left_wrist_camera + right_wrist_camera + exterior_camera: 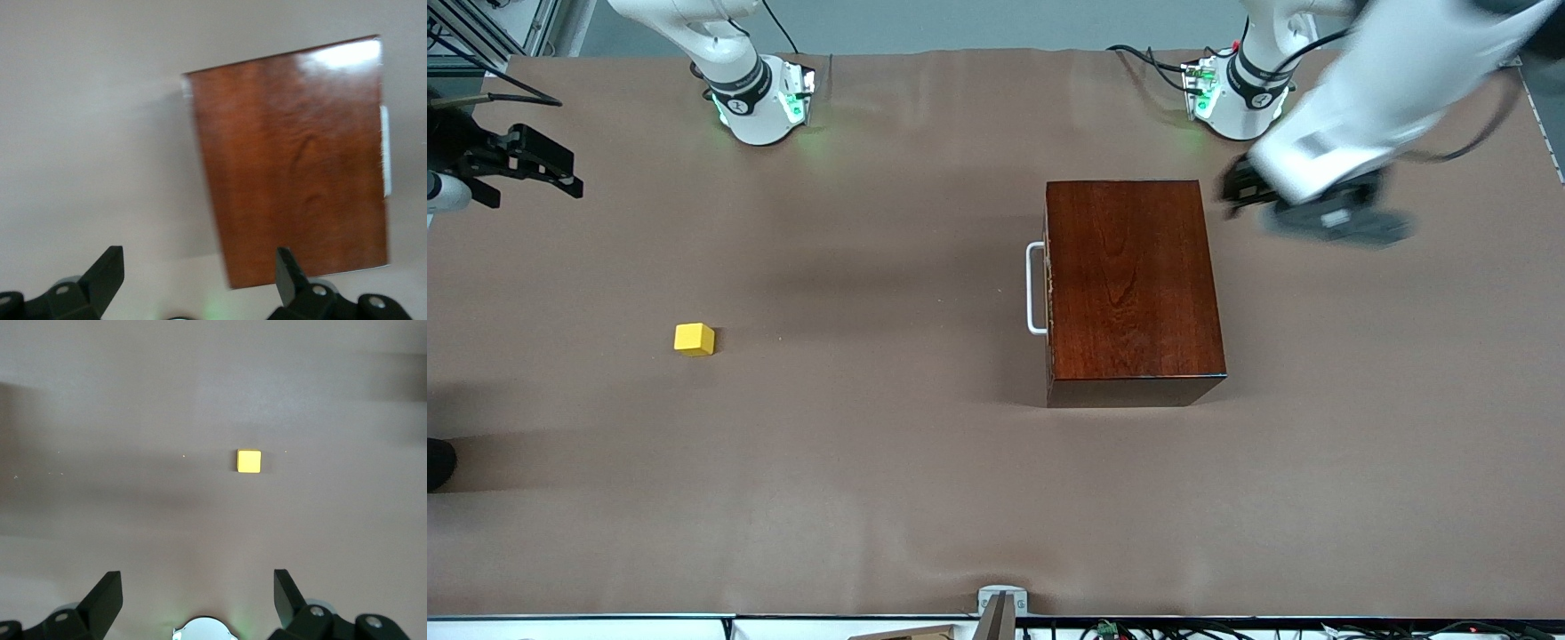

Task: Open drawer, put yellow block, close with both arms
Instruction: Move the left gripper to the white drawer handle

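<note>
Drawer (1049, 289) sitting shut in heavy-looking box (1129, 284), needing pulling by stiff handle (1035, 289); left gripper (200, 280) hovering spread beside box, right gripper (198, 600) spread, empty, over table.

No words, numbers or brand names can be read anywhere. The small round marks on the dark bands of the two arms (738, 84) are too tiny to make out.

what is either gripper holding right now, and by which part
Nothing is held. The left gripper hangs open over the table beside the glossy reddish-brown wooden box; the right gripper hangs open, well clear of the small yellow cube.
</note>
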